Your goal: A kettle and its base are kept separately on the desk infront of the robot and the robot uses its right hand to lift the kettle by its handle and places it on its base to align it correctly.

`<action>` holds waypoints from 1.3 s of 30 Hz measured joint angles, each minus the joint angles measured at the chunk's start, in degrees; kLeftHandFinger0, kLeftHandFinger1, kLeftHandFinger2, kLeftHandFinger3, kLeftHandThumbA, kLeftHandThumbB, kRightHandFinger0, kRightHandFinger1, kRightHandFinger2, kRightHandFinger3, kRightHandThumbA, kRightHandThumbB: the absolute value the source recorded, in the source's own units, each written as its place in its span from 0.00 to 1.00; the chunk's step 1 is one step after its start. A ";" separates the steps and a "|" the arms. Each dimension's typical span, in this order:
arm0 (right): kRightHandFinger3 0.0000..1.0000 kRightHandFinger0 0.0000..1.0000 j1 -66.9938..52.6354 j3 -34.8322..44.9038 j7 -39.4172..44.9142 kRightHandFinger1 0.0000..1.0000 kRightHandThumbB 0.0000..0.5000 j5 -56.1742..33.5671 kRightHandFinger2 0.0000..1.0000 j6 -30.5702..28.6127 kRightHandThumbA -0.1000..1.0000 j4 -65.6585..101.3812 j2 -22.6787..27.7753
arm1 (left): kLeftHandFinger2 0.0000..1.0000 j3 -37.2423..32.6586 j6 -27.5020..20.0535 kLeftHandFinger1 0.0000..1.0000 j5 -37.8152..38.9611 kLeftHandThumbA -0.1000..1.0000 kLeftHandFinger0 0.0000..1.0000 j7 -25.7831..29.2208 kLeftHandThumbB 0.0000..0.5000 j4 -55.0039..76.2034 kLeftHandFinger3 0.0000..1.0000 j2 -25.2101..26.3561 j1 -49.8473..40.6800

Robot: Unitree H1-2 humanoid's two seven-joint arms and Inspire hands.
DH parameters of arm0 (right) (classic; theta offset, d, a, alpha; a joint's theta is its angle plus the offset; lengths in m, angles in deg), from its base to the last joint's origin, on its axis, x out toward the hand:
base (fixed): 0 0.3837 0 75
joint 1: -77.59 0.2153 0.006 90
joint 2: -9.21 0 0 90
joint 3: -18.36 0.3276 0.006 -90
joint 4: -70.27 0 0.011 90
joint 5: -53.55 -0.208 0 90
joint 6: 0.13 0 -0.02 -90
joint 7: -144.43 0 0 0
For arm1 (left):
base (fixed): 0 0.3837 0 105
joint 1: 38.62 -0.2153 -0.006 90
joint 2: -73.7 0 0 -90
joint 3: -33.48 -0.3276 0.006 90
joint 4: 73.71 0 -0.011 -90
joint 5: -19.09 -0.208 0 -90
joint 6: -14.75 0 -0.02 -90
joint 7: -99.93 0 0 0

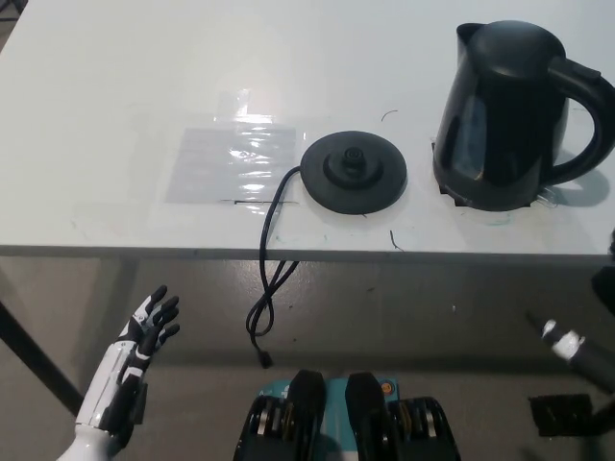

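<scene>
Pre-grasp stage: left hand idle below desk edge, fingers spread, base empty mid-desk, kettle upright just right of it, right hand barely visible, state unclear; next, reach for handle.

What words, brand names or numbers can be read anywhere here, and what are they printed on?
None can be read.
Kettle: plain black, no legible brand or label.
Base: no markings legible.
Clear plastic sheet on the desk: only glare, no print.
Small dark scribbles on the desk near the base: stray marks, not letters.
Left hand, resting below the desk edge: no text visible.
</scene>
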 measured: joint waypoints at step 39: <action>1.00 1.00 34.95 5.38 4.63 1.00 0.53 -17.22 1.00 16.15 1.00 -33.34 7.82 | 1.00 0.14 -0.54 1.00 0.00 0.91 1.00 -0.63 0.31 0.09 1.00 0.01 -0.05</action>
